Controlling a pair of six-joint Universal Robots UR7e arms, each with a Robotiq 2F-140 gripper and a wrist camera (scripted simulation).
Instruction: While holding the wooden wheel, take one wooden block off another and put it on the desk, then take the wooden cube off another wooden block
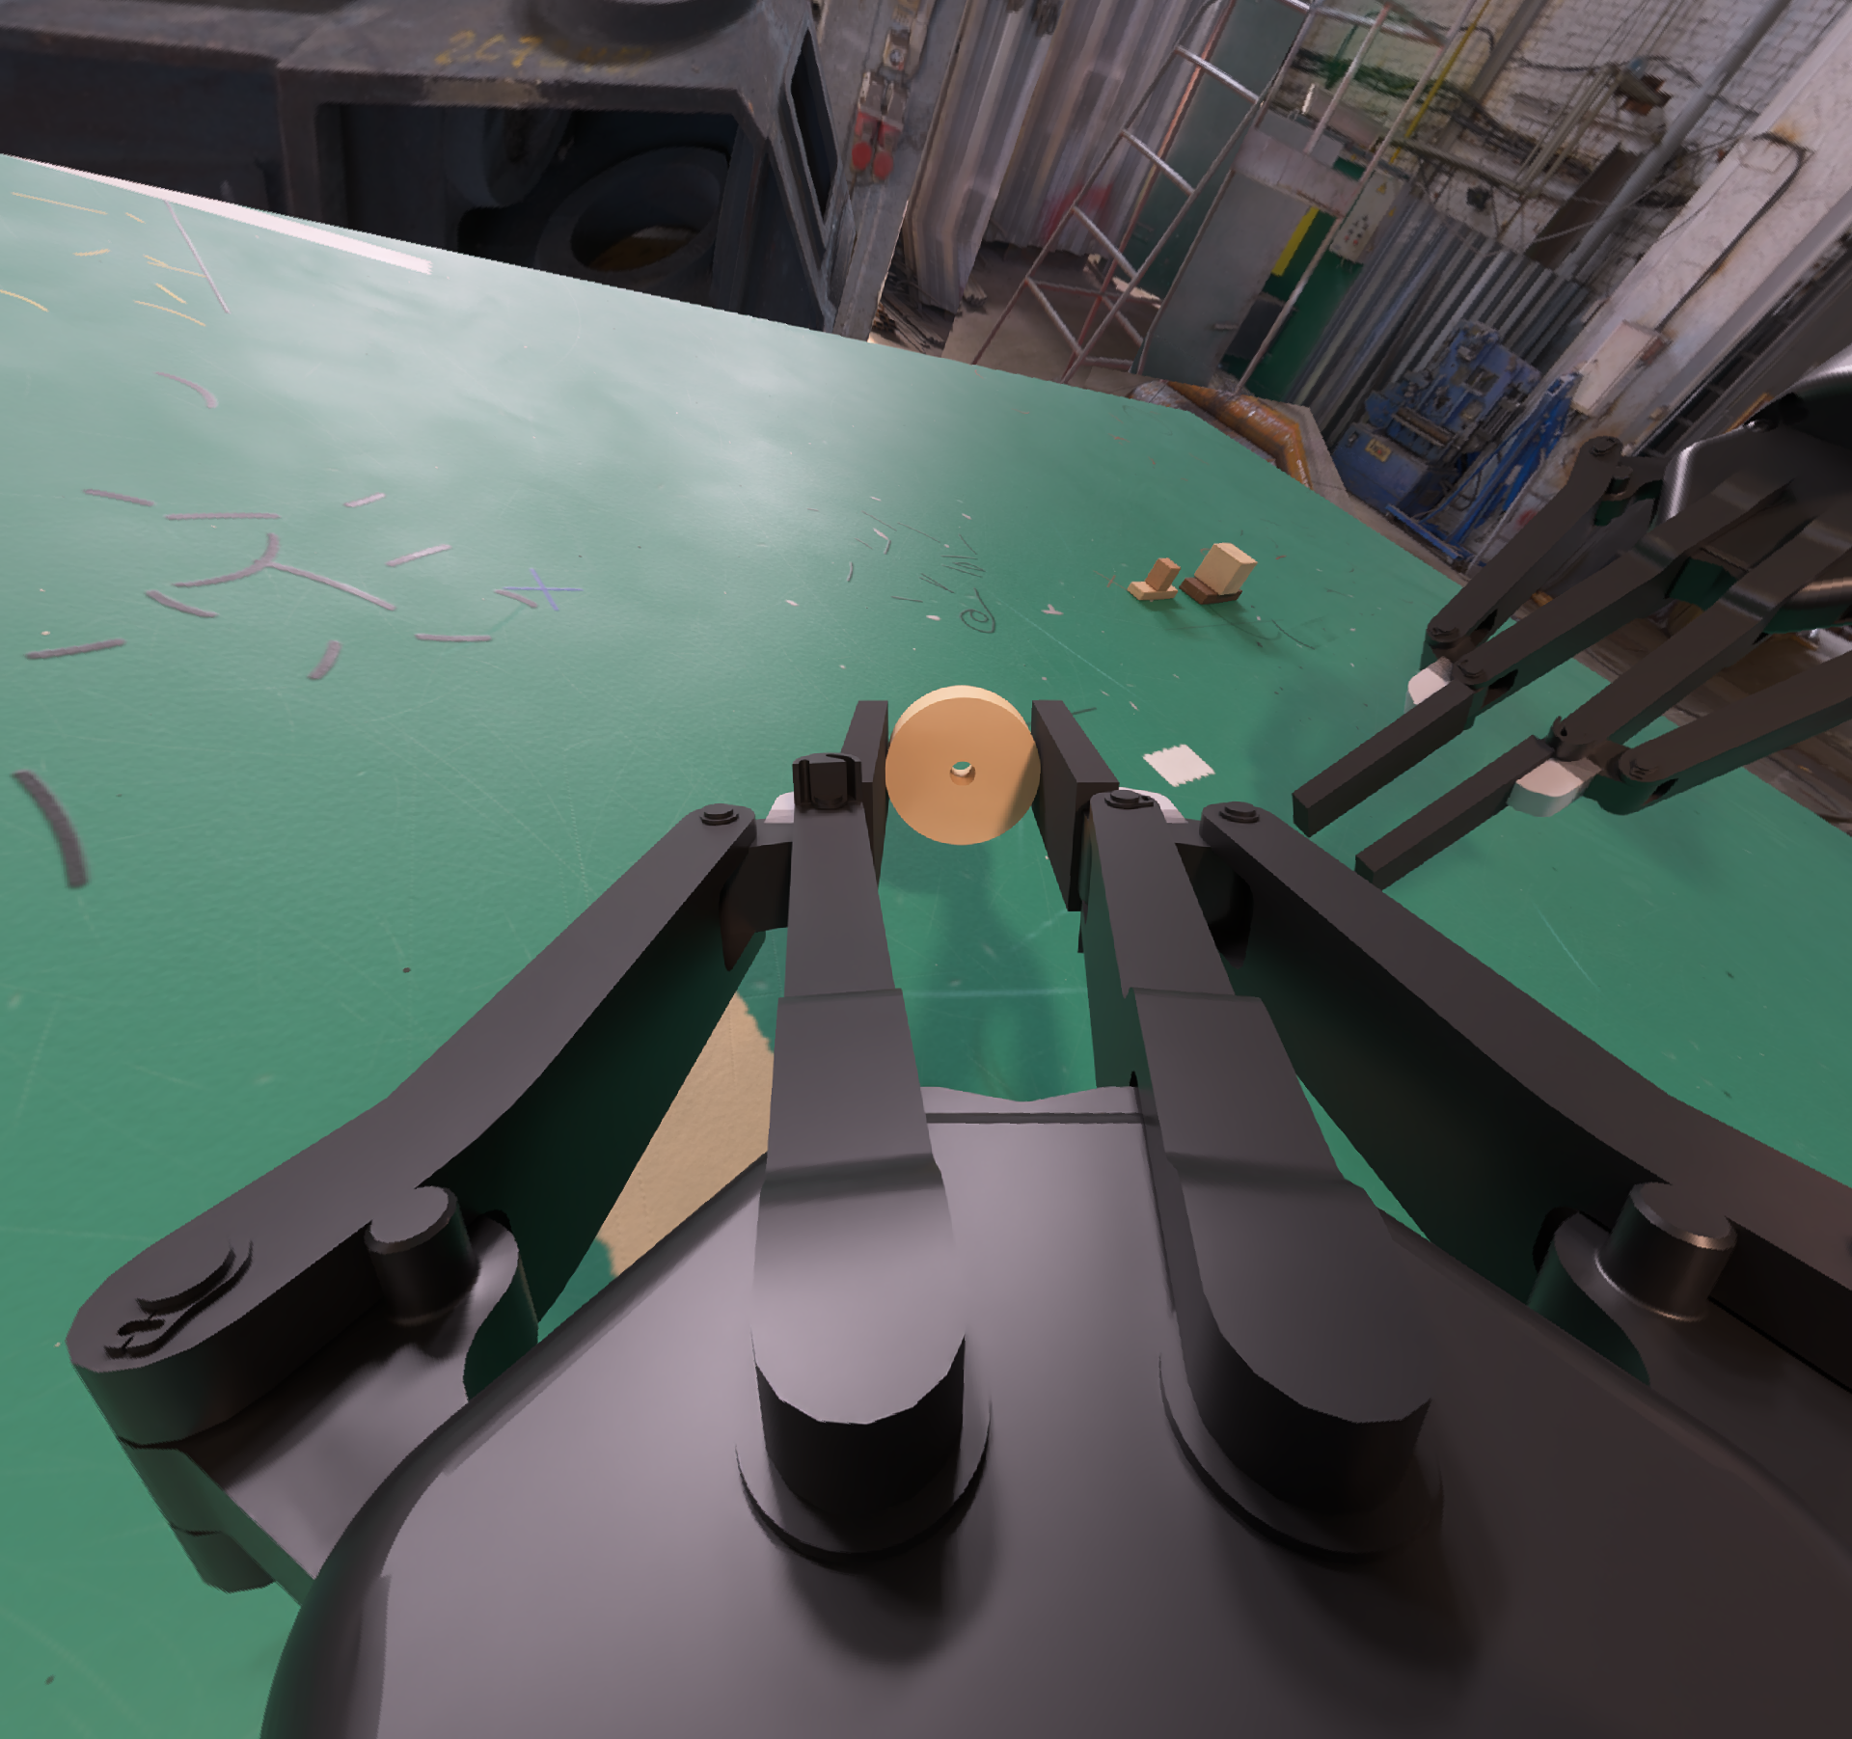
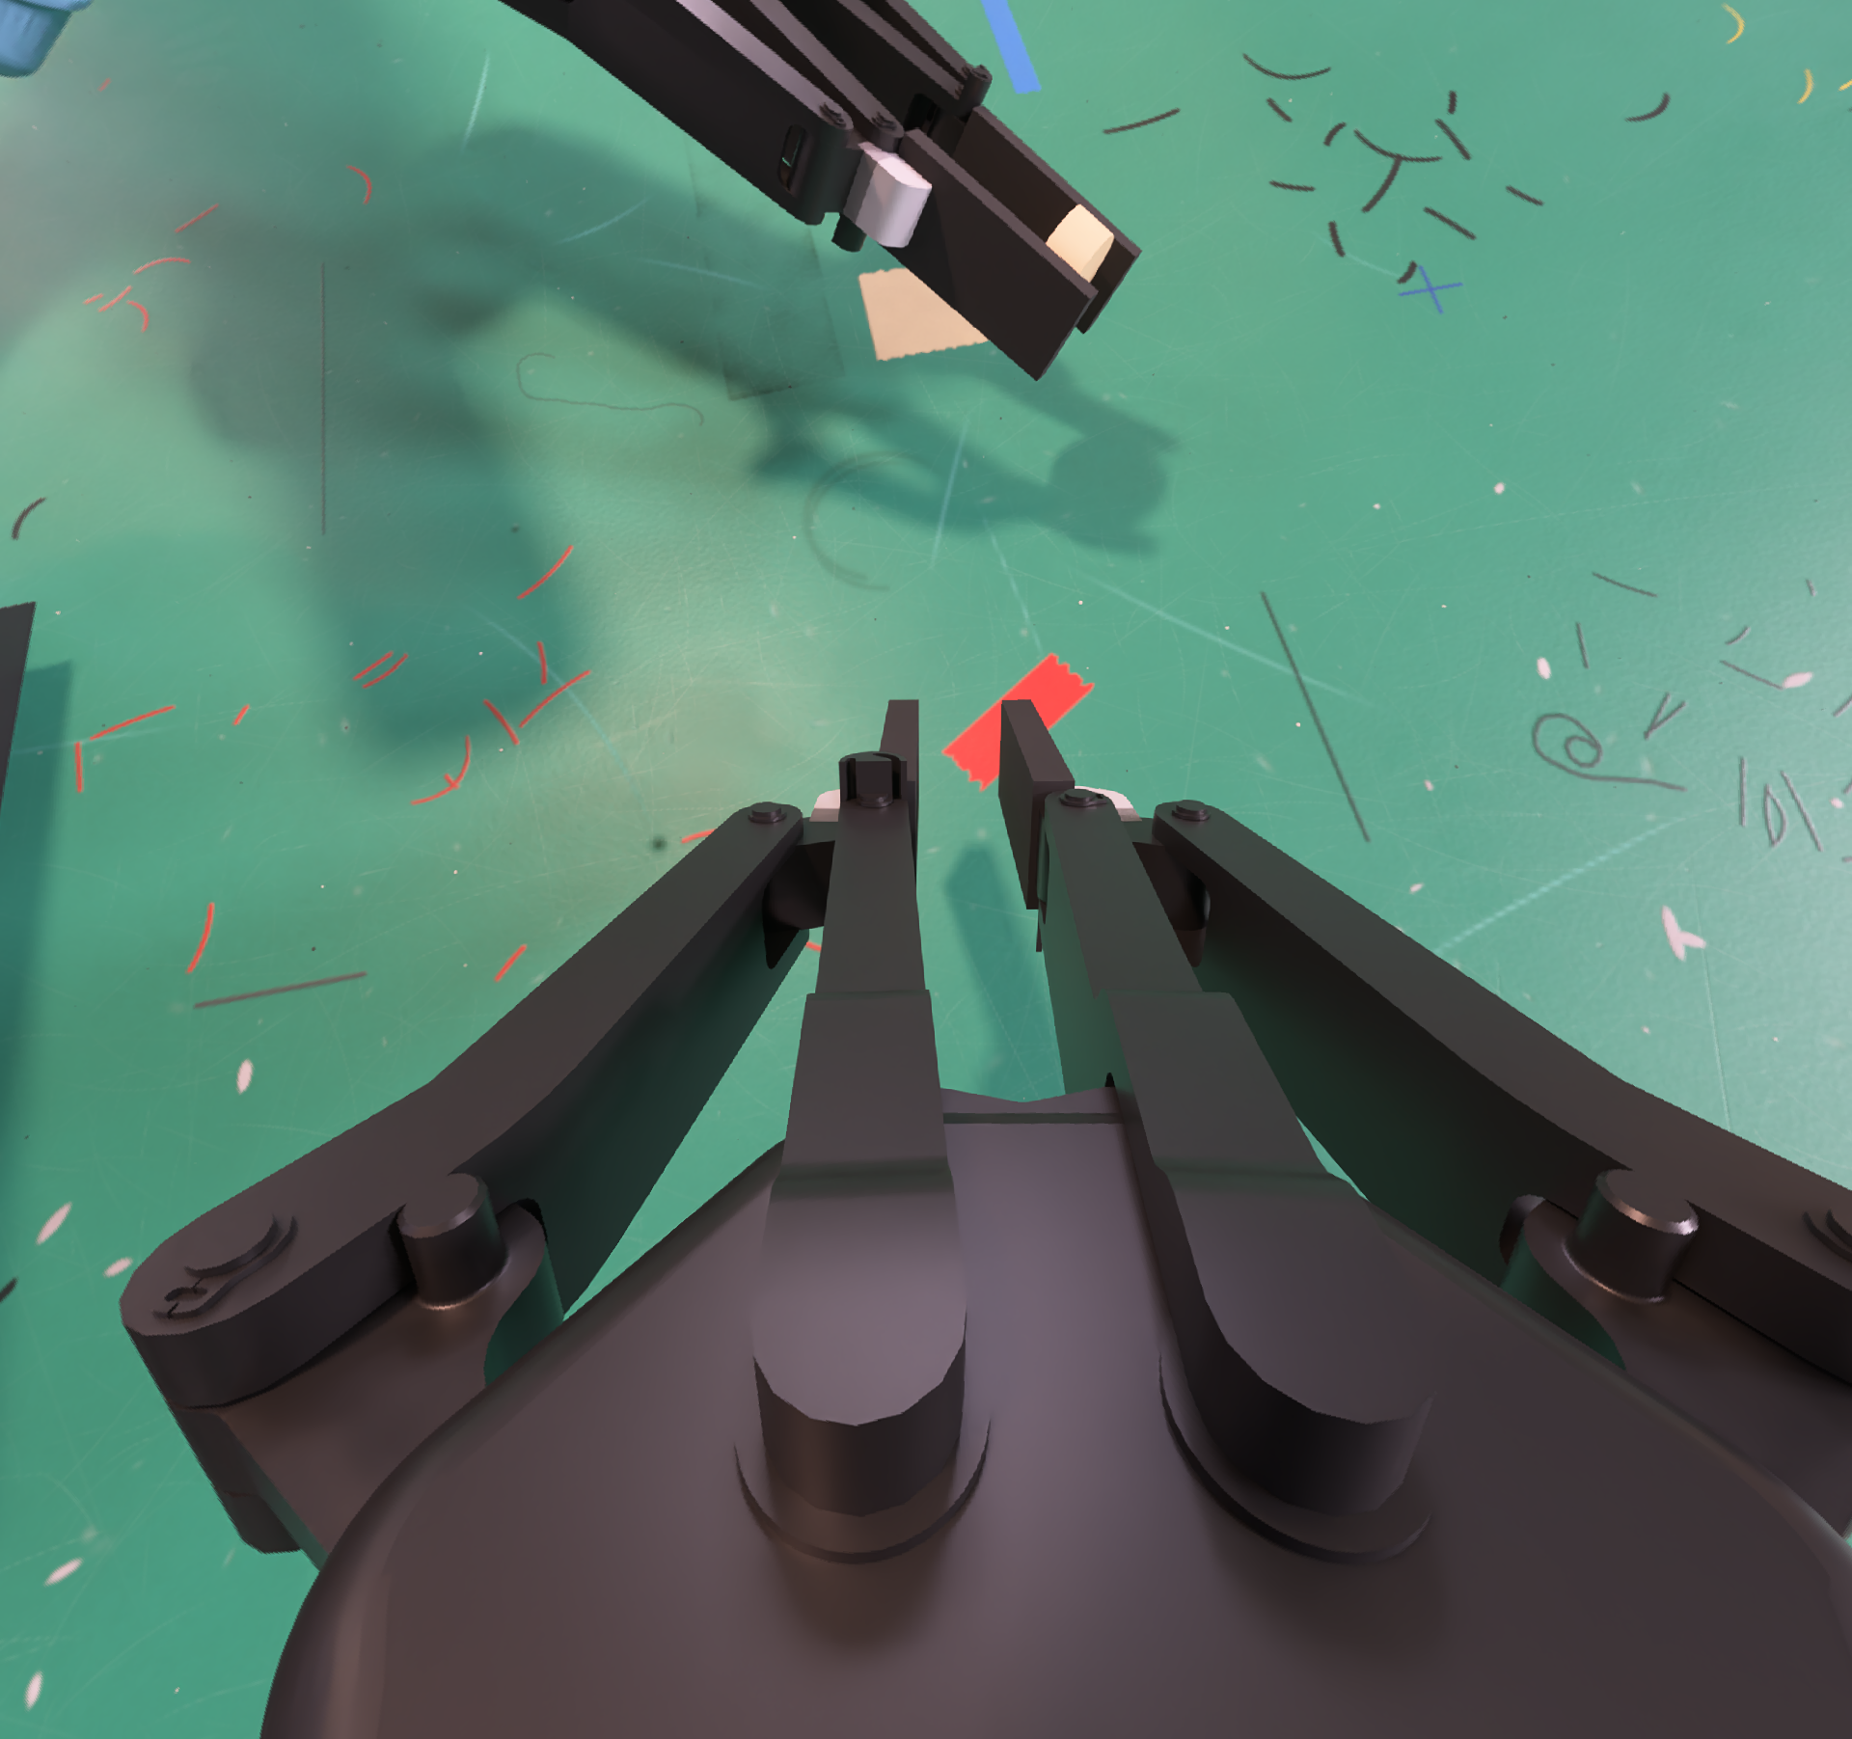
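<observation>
My left gripper (image 1: 960, 769) is shut on a round light wooden wheel (image 1: 960, 765) with a small centre hole and holds it above the green desk (image 1: 501, 789). Far ahead on the desk, a small wooden block (image 1: 1163, 573) sits on a flat light block (image 1: 1142, 591). Beside it, a pale wooden cube (image 1: 1229, 567) rests on a dark brown block (image 1: 1208, 592). My right gripper (image 2: 962, 739) hangs over the desk, empty, its jaws a narrow gap apart. It also shows at the right of the left wrist view (image 1: 1338, 834). The blocks are hidden in the right wrist view.
The desk's far edge runs close behind the blocks, with workshop clutter beyond. Flat tape patches lie on the mat: white (image 1: 1180, 766), red (image 2: 1017, 722), cream (image 2: 917, 328) and blue (image 2: 1010, 42). The left gripper (image 2: 1077, 288) with the wheel (image 2: 1080, 250) reaches in ahead of my right gripper.
</observation>
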